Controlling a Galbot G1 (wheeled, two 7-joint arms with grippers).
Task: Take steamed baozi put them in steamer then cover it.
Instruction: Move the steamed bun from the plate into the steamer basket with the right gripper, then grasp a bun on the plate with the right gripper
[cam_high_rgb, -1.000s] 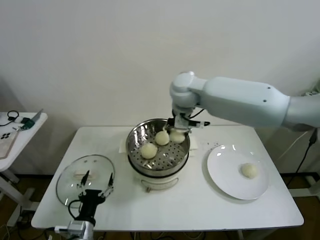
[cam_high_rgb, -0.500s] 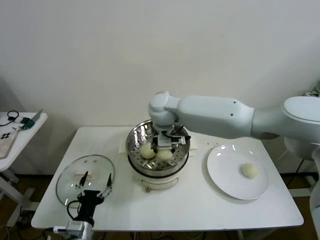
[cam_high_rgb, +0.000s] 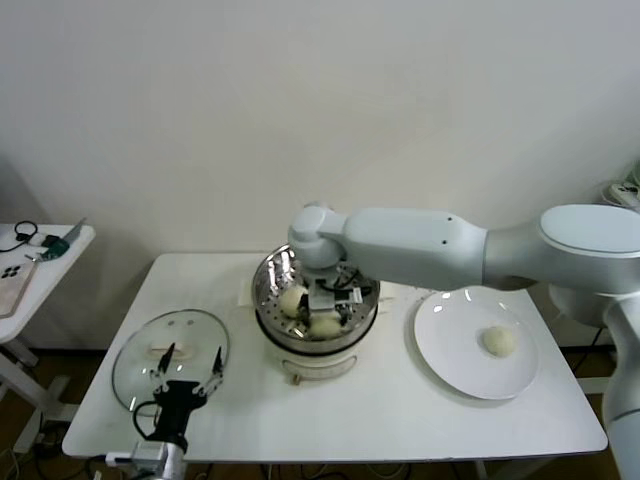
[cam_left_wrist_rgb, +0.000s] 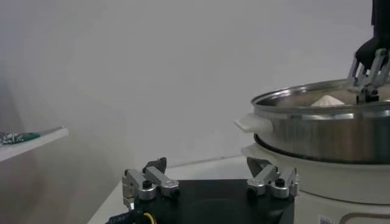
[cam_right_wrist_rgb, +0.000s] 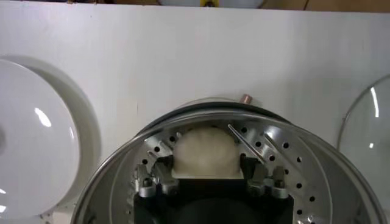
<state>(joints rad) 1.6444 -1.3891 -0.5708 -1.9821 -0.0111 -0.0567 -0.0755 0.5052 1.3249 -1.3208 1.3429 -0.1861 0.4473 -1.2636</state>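
Note:
The steamer (cam_high_rgb: 264, 287) stands at the table's middle on its cream-white pot base. My right gripper (cam_high_rgb: 325, 303) reaches down into it and is opening around a baozi (cam_right_wrist_rgb: 207, 151), low over the perforated floor (cam_right_wrist_rgb: 292, 155) near the front rim. In the head view this baozi (cam_high_rgb: 325, 325) shows under the gripper, and another baozi (cam_high_rgb: 291, 298) lies to its left. A further baozi (cam_high_rgb: 498, 341) lies on the white plate (cam_high_rgb: 440, 350). My left gripper (cam_high_rgb: 194, 366) is open and empty at the front left, over the glass lid's near edge.
The round glass lid (cam_high_rgb: 150, 345) lies flat on the table's left part and also shows in the right wrist view (cam_right_wrist_rgb: 373, 143). The plate (cam_right_wrist_rgb: 36, 152) is right of the steamer. A small side table (cam_high_rgb: 40, 255) stands off the left edge.
My right arm has swung left and down into the steamer with the baozi, from the back right of the basket to its front. The left arm has not moved.

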